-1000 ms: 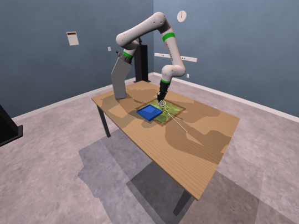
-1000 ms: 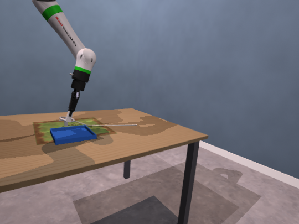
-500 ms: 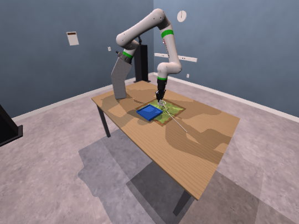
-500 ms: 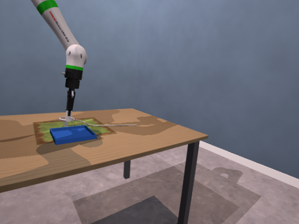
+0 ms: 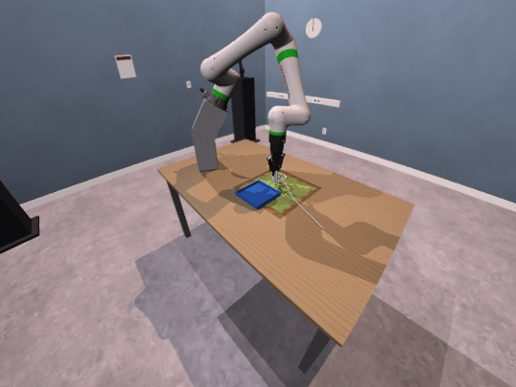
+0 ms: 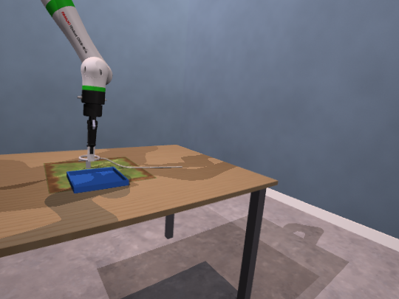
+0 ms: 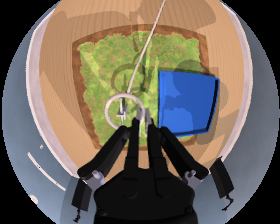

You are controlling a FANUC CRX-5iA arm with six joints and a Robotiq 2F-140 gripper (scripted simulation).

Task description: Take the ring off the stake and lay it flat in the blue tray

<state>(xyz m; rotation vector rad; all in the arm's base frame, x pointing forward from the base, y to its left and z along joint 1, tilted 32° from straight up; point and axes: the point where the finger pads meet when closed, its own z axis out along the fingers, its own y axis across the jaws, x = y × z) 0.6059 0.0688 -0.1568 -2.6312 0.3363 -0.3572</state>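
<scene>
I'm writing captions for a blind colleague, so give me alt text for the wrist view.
The gripper is shut on the edge of a pale ring above a green mat. A blue tray sits to the picture's right; a thin pale cord runs from near the ring to the top edge.

The thin white ring (image 5: 287,178) (image 6: 81,159) (image 7: 106,111) is raised, nearly level, near the flat-lying blue tray (image 5: 257,196) (image 6: 97,180) (image 7: 184,105).

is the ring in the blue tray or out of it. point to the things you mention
Out. The wrist view shows the ring (image 5: 285,177) (image 6: 82,159) (image 7: 106,111) over the green mat (image 5: 306,187) (image 6: 55,172) (image 7: 100,65), beside the tray (image 5: 258,207) (image 6: 101,187) (image 7: 159,100), not over it.
</scene>
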